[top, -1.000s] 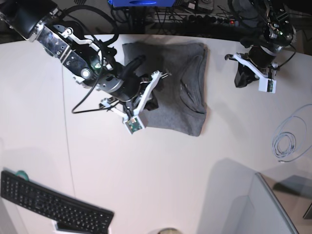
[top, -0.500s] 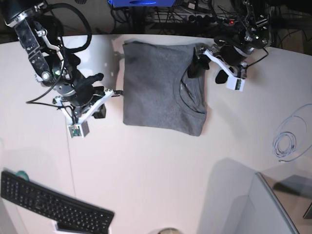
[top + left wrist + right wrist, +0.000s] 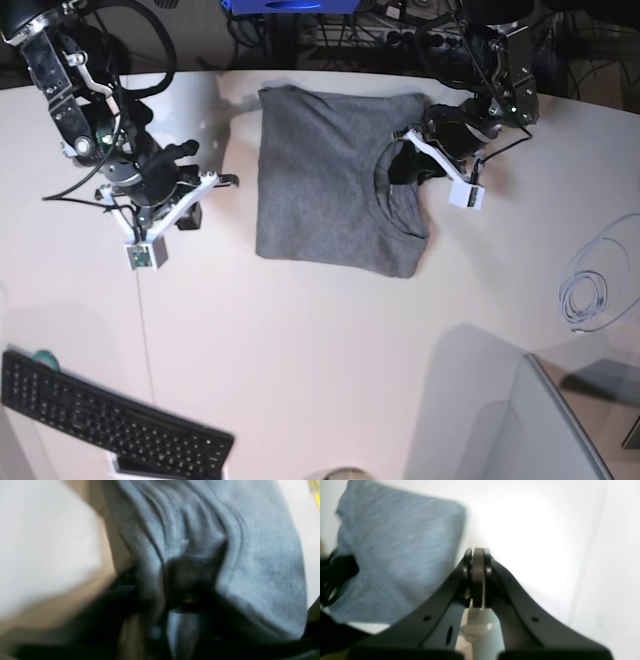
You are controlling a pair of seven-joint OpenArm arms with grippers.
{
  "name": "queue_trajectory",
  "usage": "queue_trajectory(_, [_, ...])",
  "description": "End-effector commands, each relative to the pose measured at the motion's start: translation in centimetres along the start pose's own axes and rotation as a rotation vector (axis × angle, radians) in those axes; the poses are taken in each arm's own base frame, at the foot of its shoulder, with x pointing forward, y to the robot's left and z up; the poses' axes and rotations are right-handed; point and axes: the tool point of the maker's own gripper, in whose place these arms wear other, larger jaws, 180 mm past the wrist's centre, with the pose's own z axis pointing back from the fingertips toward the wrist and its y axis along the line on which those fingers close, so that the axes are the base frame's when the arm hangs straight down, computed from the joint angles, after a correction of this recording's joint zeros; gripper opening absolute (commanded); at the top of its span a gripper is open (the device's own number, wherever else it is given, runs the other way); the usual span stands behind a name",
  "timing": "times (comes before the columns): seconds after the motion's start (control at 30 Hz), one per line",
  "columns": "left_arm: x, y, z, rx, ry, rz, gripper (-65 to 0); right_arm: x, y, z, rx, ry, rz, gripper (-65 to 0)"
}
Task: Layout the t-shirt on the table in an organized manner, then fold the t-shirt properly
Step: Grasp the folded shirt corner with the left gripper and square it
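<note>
A: Where are we seeing the plain heather-grey knit cotton t-shirt (image 3: 335, 190)?

B: It is lying as a folded block on the smooth white table (image 3: 330, 350), long axis running from the table's far edge toward us, neckline on the side facing our left gripper (image 3: 412, 162).

A: Which arm is nearer?

B: The left. Its jaws are partly open and closing on a bunched ridge of cloth at the collar edge. We are judging that as a pinch; the wrist view is blurred.

A: And the right gripper (image 3: 477, 555)?

B: Well apart from the shirt's opposite edge, hovering over bare table, jaws pressed together, holding nothing.
</note>
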Motion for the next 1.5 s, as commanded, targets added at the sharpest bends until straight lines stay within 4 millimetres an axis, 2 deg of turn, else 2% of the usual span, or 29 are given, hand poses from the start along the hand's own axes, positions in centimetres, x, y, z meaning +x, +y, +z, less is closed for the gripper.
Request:
queue_trajectory(0.0, [1.5, 1.0, 0.3, 0.02, -0.014, -0.032, -65.0, 1.2, -0.8, 0.4, -0.014, -0.046, 0.002, -65.0])
queue_trajectory(0.1, [2.6, 1.1, 0.1, 0.004, 0.01, -0.112, -65.0, 1.8, -2.5, 0.8, -0.056, -0.063, -0.027, -65.0])
queue_trajectory(0.23, [3.8, 0.7, -0.4, -0.06, 0.124, -0.347, -65.0, 2.1, -4.4, 1.2, -0.098, -0.078, -0.057, -65.0])
queue_trajectory(0.4, [6.5, -1.3, -2.0, -0.148, 0.224, -0.64, -65.0, 2.1, -5.9, 1.6, -0.136, -0.086, -0.083, -65.0])
queue_trajectory(0.57, [9.1, -3.5, -4.2, -0.177, 0.331, -1.027, -65.0, 1.5, -6.3, 1.8, -0.145, -0.075, -0.09, -65.0])
queue_trajectory(0.6, [9.2, -3.6, -4.7, -0.169, 0.364, -1.109, -65.0, 1.3, -6.2, 1.8, -0.144, -0.07, -0.091, -65.0])
queue_trajectory(0.73, [9.7, -6.0, -7.6, -0.177, 0.416, -1.283, -65.0, 0.4, -6.2, 1.9, -0.145, -0.051, -0.1, -65.0])
queue_trajectory(0.83, [9.2, -8.8, -9.8, -0.233, 0.416, -1.343, -65.0, -0.6, -6.2, 2.0, -0.148, -0.032, -0.108, -65.0])
queue_trajectory(1.0, [7.8, -12.3, -11.6, -0.341, 0.39, -1.377, -65.0, -2.0, -5.9, 2.2, -0.151, -0.01, -0.144, -65.0])
queue_trajectory(1.07, [7.5, -13.0, -12.0, -0.355, 0.398, -1.382, -65.0, -2.5, -7.2, 2.7, -0.192, -0.024, -0.226, -65.0])
queue_trajectory(1.2, [7.0, -13.5, -12.3, -0.366, 0.403, -1.381, -65.0, -3.1, -9.3, 3.6, -0.261, -0.054, -0.354, -65.0])
queue_trajectory(1.3, [7.0, -14.0, -12.4, -0.368, 0.401, -1.376, -65.0, -3.5, -9.2, 3.7, -0.248, -0.047, -0.345, -65.0])
queue_trajectory(1.4, [6.6, -13.6, -12.3, -0.366, 0.412, -1.367, -65.0, -3.5, -8.7, 3.6, -0.221, -0.047, -0.327, -65.0])
queue_trajectory(1.47, [7.0, -12.5, -12.2, -0.324, 0.43, -1.338, -65.0, -3.5, -8.6, 3.5, -0.219, -0.047, -0.327, -65.0])
